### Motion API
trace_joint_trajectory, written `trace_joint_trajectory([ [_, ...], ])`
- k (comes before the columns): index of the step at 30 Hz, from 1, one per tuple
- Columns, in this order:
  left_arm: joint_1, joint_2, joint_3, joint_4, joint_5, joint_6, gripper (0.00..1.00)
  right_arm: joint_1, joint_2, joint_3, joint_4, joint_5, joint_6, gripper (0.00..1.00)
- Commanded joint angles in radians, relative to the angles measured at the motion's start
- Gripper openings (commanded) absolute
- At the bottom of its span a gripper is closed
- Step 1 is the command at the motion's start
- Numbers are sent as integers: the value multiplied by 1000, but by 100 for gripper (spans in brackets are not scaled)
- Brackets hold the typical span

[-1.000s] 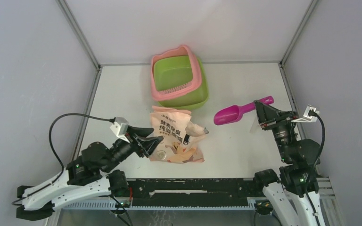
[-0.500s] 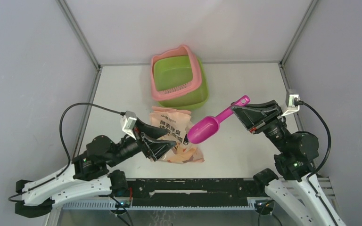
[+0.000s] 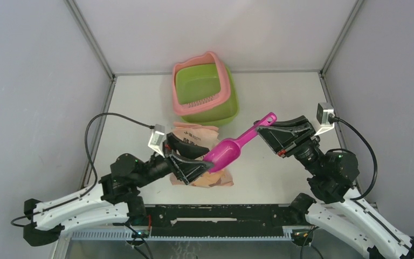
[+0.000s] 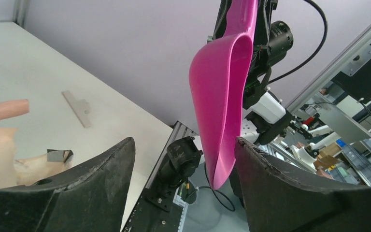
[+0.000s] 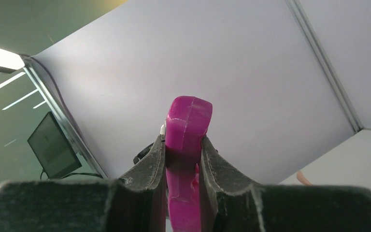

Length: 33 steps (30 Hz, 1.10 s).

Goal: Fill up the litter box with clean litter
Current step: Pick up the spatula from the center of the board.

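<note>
Right pincer (image 5: 182, 143) pinches the smooth magenta plastic scoop (image 3: 223, 154) by its handle; left pincer (image 4: 183, 145) stands spread.

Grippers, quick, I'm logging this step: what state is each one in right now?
Left gripper: open, holding nothing.
Right gripper: closed on the handle of the magenta scoop.

Right gripper (image 5: 183, 145) clamped on magenta scoop handle (image 5: 188, 116).
Both black fingers (image 5: 149, 166) press the handle's sides; its rounded end sticks up past the tips. Behind: pale lilac wall panel (image 5: 251, 72), metal frame strut (image 5: 323, 63) running diagonally at right, dark monitor (image 5: 53, 152) low left, lit ceiling strip (image 5: 0, 58) at left edge.
</note>
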Motion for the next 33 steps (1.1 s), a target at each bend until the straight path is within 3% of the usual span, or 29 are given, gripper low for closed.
trace_joint_trajectory([
  [1,-4,35,-21,130,55,-53,79,44,24,38,71,103,-68,0],
  [6,-4,27,-36,137,19,-64,76,82,41,39,64,150,-112,0],
  [13,-4,-24,-71,151,-88,-62,47,146,45,39,51,179,-154,0],
  [16,-4,-26,-65,138,-92,-54,25,163,38,39,44,188,-156,0],
  [20,-2,-15,-48,121,-76,-55,23,182,33,42,22,187,-154,0],
  [21,-2,-16,-36,99,-75,-53,22,182,29,58,-13,178,-152,1],
  [24,-2,-36,48,-85,-80,-37,20,162,18,173,-262,140,-186,27],
  [27,-2,-67,123,-268,-68,-25,20,112,32,338,-622,51,-256,37],
  [29,1,-83,156,-328,-37,-29,21,61,47,424,-775,-49,-286,40],
  [31,2,-83,191,-379,-12,-32,20,6,74,495,-900,-161,-307,37],
  [33,2,-82,203,-386,1,-41,20,-39,79,514,-953,-247,-316,18],
])
